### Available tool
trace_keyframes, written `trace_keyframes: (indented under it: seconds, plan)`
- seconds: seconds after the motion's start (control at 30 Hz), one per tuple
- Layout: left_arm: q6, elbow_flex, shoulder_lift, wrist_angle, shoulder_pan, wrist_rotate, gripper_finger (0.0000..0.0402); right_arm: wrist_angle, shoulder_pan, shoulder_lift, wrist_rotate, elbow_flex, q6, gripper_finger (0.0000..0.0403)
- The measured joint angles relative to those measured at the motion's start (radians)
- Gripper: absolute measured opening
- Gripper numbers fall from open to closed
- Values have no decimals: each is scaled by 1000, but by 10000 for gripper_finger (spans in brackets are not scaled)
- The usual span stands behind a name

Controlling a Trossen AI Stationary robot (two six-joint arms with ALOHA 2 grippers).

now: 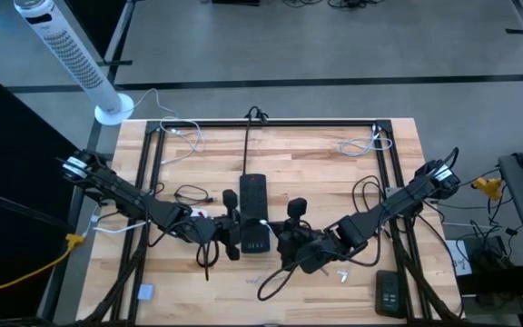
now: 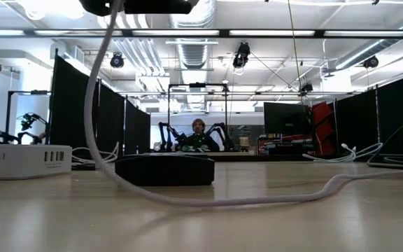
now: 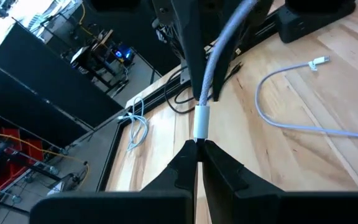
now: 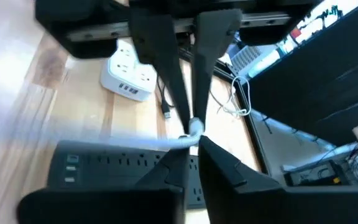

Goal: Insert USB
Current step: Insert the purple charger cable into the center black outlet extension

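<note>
A white USB cable (image 3: 210, 74) is strung in the air between my two grippers, over the black power strip (image 1: 254, 213) at the table's middle. My left gripper (image 3: 197, 144) is shut on its white plug end. My right gripper (image 4: 194, 144) faces it from the other side, its fingers close around the same cable (image 4: 194, 129). The cable hangs down (image 2: 93, 105) and lies slack across the table (image 2: 278, 197); its other connector (image 3: 319, 61) rests on the wood. A white charging hub (image 4: 129, 78) stands left of the strip. My left gripper pinches the cable's white plug sleeve (image 3: 201, 121) between its two fingertips, coming nearly level from the table's left. The plug is lifted clear of the table and points in between the fingers. My right gripper has the cable (image 4: 193, 130) at its fingertips, slanting down from the table's right; whether the pads still press it I cannot tell. From there the cable trails off slack.
Loose white cables lie at the far left (image 1: 182, 133) and far right (image 1: 367, 143) corners, a black cable (image 1: 191, 194) beside the left arm, a black device (image 1: 389, 292) near the right front. A metal frame (image 1: 261, 123) rims the table. A person (image 2: 198, 133) sits far behind.
</note>
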Motion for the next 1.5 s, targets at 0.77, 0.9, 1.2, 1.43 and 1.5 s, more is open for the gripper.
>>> trace_keyframes:
  seconds: [0.77, 0.9, 1.2, 1.43, 1.5]
  plan:
    - [-6, 1, -1, -48, 2, -37, 2, 46, -67, 27, -52, -1, -19, 99]
    - [-7, 2, 0, -51, 1, -34, 2, 50, -79, 27, -104, -1, 2, 62]
    - [-14, 2, 0, -50, 1, -34, 2, 49, -89, 26, -103, -1, -5, 14]
    - [-12, 2, 0, -64, 1, -34, 2, 46, -89, 26, -113, -1, 52, 14]
    - [-10, 2, 0, -65, 1, -33, 2, 44, -89, 26, -122, -1, 65, 14]
